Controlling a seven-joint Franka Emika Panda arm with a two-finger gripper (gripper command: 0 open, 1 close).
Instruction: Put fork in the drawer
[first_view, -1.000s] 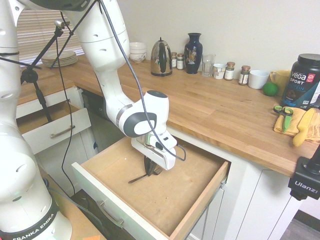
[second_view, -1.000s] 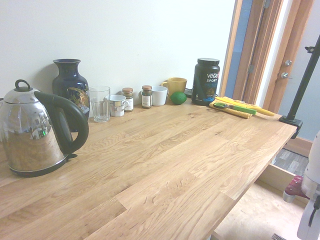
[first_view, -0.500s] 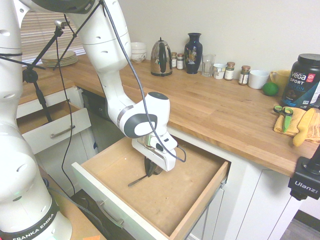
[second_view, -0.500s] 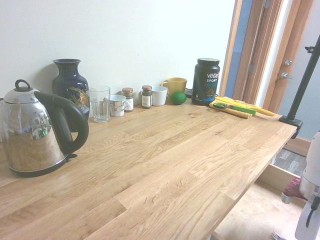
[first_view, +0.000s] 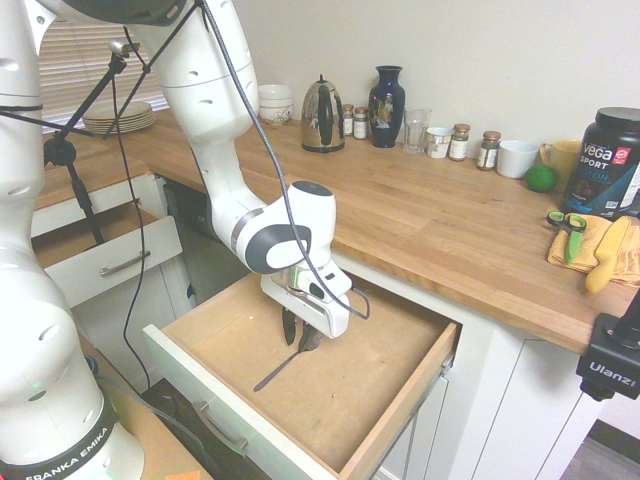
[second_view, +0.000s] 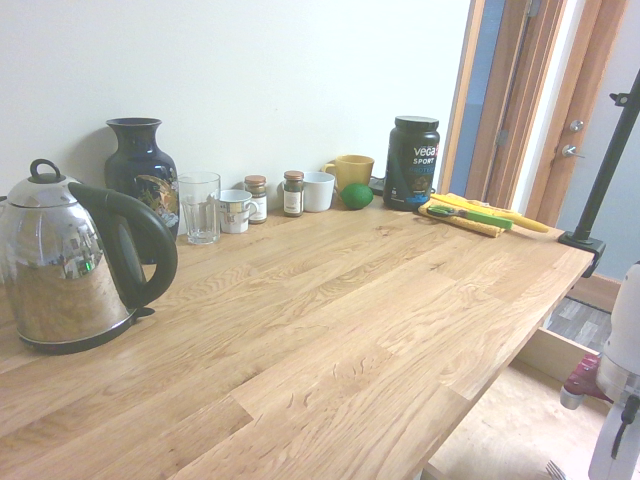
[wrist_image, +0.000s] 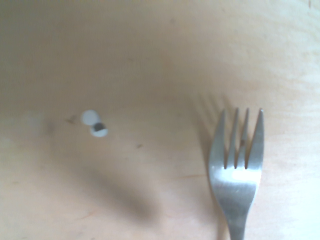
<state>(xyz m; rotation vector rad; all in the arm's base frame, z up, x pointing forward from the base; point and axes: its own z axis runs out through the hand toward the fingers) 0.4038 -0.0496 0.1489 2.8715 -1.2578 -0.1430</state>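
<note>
The drawer (first_view: 345, 405) stands pulled out below the wooden counter, with a light wood bottom and a white front with a bar handle. My gripper (first_view: 298, 334) hangs low inside it, fingers slightly apart, so it is open. The fork (first_view: 283, 366) lies slanted on the drawer bottom, its handle pointing toward the drawer front and its head end under my fingertips. In the wrist view the fork's tines (wrist_image: 239, 145) rest flat on the wood. The second exterior view shows only a corner of the drawer (second_view: 515, 425) and part of the arm at the right edge.
A smaller drawer (first_view: 108, 262) stands open to the left. On the counter (first_view: 430, 220) are a kettle (first_view: 322, 115), a dark vase (first_view: 387, 93), jars, cups, a black tub (first_view: 608, 160), a lime and a yellow cloth with scissors (first_view: 572, 232). Plates (first_view: 120, 115) sit far left.
The fingers have parted. The fork's handle end has dropped from hanging above the wood down onto the drawer bottom. The arm has barely shifted.
</note>
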